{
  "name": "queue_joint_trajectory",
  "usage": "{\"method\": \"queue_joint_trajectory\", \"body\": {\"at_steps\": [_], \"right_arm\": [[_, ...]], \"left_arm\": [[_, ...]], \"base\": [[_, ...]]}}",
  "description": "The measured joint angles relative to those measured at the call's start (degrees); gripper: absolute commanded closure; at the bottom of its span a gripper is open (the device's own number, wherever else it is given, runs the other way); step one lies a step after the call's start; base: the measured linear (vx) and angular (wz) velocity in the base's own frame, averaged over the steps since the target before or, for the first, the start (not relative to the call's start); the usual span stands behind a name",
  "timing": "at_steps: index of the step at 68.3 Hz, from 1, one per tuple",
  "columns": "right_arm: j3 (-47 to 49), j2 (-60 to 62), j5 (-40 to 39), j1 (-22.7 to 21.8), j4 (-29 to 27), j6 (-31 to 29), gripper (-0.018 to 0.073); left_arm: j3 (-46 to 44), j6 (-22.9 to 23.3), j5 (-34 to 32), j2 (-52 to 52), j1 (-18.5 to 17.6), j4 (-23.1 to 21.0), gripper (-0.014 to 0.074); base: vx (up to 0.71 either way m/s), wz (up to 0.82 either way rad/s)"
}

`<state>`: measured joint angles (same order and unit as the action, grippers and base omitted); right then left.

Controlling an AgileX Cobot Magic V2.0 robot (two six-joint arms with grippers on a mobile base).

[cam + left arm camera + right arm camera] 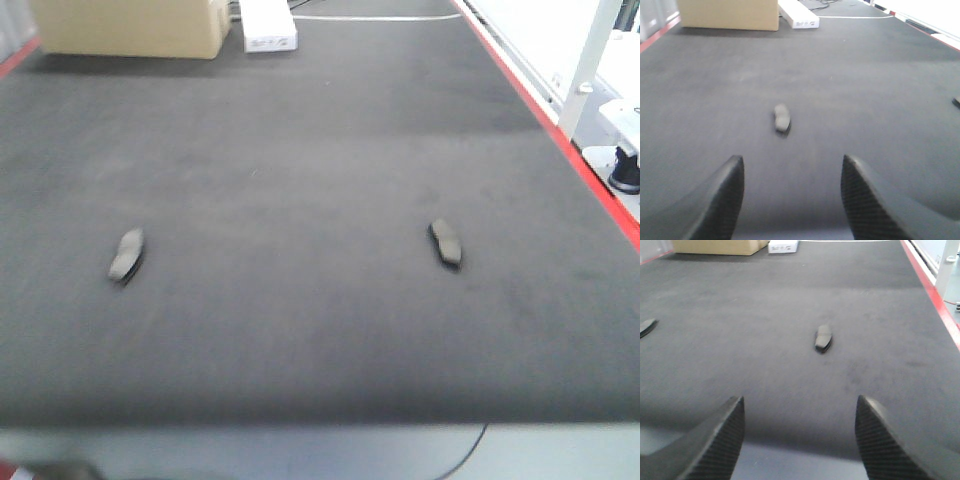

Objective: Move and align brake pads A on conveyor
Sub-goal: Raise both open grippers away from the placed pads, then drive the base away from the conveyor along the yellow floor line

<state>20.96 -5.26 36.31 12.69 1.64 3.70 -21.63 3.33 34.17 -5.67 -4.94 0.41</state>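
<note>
Plainly, both hands gape wide, holding nothing.
Left hand (791, 161) and right hand (800, 400) hover over the conveyor (300, 130); the left brake pad (126, 254) and right brake pad (446, 243) lie flat ahead of them, untouched, well apart.

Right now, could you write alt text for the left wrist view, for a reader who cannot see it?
One small grey brake pad lies on the dark conveyor, ahead of the left gripper, whose two black fingers stand apart and empty at the bottom edge. A cardboard box and a white box sit at the far end.
</note>
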Motion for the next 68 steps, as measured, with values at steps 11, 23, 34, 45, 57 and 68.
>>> {"method": "queue_joint_trajectory", "body": {"at_steps": [11,23,34,45,57,68], "right_arm": [[0.0,0.0,0.0,0.0,-0.1,0.0,0.0093],[0.0,0.0,-0.1,0.0,-0.1,0.0,0.0093],[0.0,0.0,0.0,0.0,-0.1,0.0,0.0093],[0.0,0.0,0.0,0.0,-0.1,0.0,0.0093],[0.0,0.0,0.0,0.0,-0.2,0.0,0.0093],[0.0,0.0,0.0,0.0,-0.2,0.0,0.0093]], "left_arm": [[0.0,0.0,0.0,0.0,0.0,0.0,0.0174],[0.0,0.0,0.0,0.0,0.0,0.0,0.0174],[0.0,0.0,0.0,0.0,0.0,0.0,0.0174],[0.0,0.0,0.0,0.0,0.0,0.0,0.0174],[0.0,0.0,0.0,0.0,0.0,0.0,0.0174],[0.0,0.0,0.0,0.0,0.0,0.0,0.0174]], "base": [[-0.44,0.14],[-0.43,0.04],[-0.37,-0.01],[-0.31,-0.04],[-0.28,-0.22],[-0.25,-0.57]]}}
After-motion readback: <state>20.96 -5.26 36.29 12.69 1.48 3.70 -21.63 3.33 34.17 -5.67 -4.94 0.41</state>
